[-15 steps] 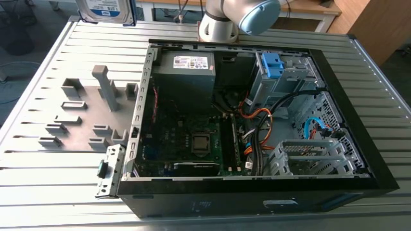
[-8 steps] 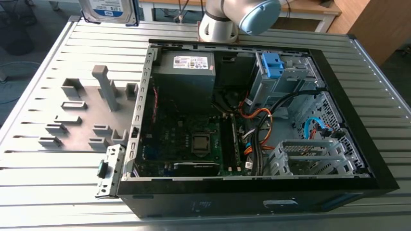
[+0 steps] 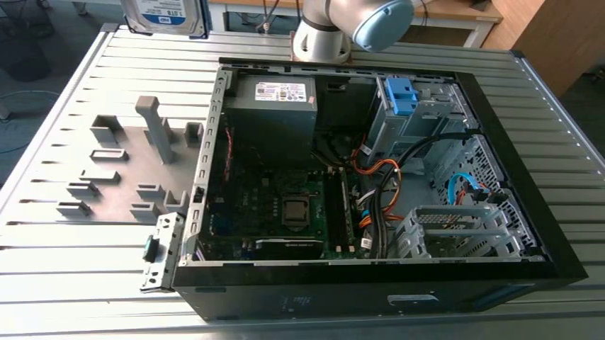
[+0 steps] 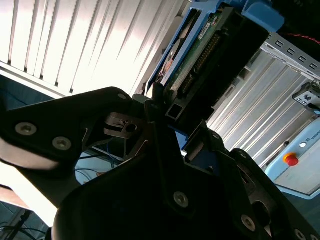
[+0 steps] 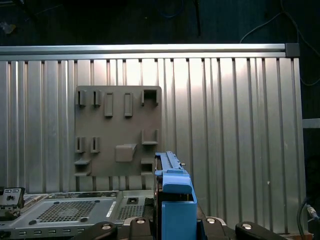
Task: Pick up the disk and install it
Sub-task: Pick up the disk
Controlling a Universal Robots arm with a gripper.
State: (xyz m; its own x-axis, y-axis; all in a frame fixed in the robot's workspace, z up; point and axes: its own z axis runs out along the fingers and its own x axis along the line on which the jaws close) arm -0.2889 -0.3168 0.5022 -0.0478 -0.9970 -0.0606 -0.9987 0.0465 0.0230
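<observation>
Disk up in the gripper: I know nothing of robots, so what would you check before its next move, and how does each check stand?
1. Is the gripper shut on the disk: ok, the fingers clamp it.
2. Is the disk clear above the grey holder plate: ok.
3. Is the computer case open: ok.
4. Is the drive cage free: ok, it looks empty.
5. Are the cables out of the way: cannot tell.

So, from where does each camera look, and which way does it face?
Exterior view: off the arm, looking down on the table and computer case; the arm shows beyond the case.
First wrist view: on the arm, facing the table and grey fixture plate, past the disk.
Second wrist view: on the arm, close along the gripper shut on the disk.
All three share the disk and table.
</observation>
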